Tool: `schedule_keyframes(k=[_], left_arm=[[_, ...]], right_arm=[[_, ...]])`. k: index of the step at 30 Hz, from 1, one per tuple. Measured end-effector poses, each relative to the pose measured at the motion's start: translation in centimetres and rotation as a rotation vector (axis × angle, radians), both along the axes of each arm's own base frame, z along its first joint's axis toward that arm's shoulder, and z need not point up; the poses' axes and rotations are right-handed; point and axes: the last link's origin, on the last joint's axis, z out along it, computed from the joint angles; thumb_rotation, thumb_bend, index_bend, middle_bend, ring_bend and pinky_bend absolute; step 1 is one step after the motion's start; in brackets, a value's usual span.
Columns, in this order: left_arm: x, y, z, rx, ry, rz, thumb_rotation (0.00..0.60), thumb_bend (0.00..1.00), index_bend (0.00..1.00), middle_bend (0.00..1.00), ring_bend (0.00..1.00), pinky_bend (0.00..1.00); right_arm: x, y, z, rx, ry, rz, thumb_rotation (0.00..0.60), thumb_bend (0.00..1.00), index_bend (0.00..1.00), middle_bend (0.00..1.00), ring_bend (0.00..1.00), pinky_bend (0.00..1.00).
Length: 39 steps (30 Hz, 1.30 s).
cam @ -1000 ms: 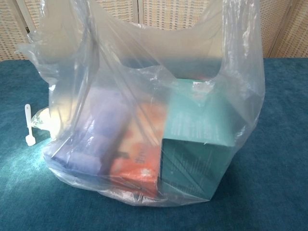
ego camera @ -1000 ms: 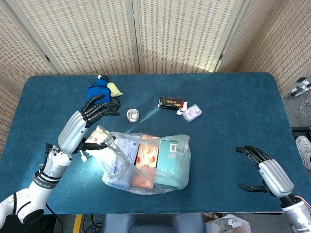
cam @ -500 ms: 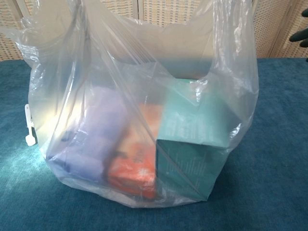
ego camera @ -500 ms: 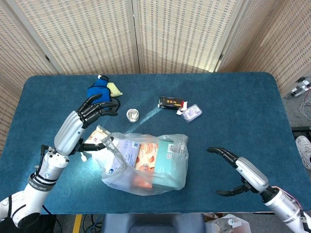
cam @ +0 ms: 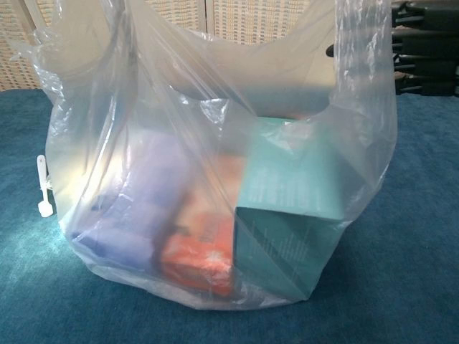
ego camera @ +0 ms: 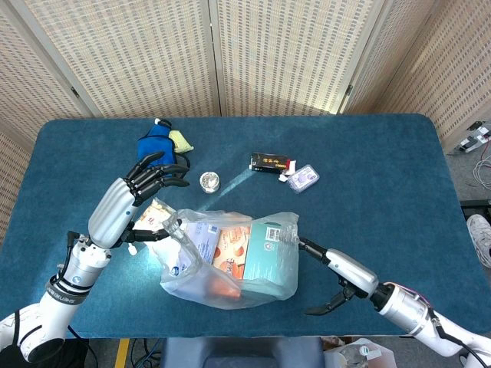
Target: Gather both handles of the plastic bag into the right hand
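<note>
Since the earlier frames the right hand [ego camera: 337, 268] has been brought in from the table's right edge to the right side of the plastic bag [ego camera: 230, 261], its fingertips now reaching the right handle [ego camera: 288, 224]; nothing is yet held, the fingers being spread. The bag rests near the front of the table [ego camera: 368, 169], filled with a teal box [ego camera: 265, 257] and other boxes. The left handle [ego camera: 170, 226] is held up by the left hand [ego camera: 130, 203].

The thin film could be pushed aside rather than caught if the fingers are closed too early, and the handle could collapse. The loaded bag could be tipped or dragged if the right handle is pulled sideways. The left handle could slip during the handover.
</note>
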Motion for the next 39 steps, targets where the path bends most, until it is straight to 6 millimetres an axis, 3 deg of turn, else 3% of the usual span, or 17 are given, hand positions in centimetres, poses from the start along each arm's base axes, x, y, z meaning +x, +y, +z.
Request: schedule_keyframes(k=[14, 24, 31, 39], left_arm=[[0.1, 0.1, -0.2, -0.003, 0.02, 0.01, 0.6, 0.26, 0.29, 0.21, 0.23, 0.07], [-0.1, 0.0, 0.3, 0.011, 0.039, 0.026, 0.6, 0.26, 0.29, 0.21, 0.23, 0.07], [-0.4, -0.1, 0.4, 0.017, 0.049, 0.038, 0.6, 0.26, 0.29, 0.21, 0.23, 0.07], [-0.4, -0.3, 0.6, 0.025, 0.053, 0.042, 0.6, 0.26, 0.29, 0.21, 0.23, 0.07]], right_arm=[[3.5, -1.7, -3.9, 0.076, -0.103, 0.012, 0.6, 0.03, 0.0, 0.05, 0.0, 0.11], [5.4, -2.0, -6.4, 0.124, -0.258, 0.01, 0.6, 0.04, 0.0, 0.16, 0.03, 0.1], [6.0, -3.0, -7.7, 0.175, -0.373, -0.084, 0.6, 0.05, 0.17, 0.27, 0.15, 0.21], [6.8, -3.6, -8.7, 0.354, -0.498, -0.184, 0.6, 0.05, 0.31, 0.38, 0.27, 0.3]])
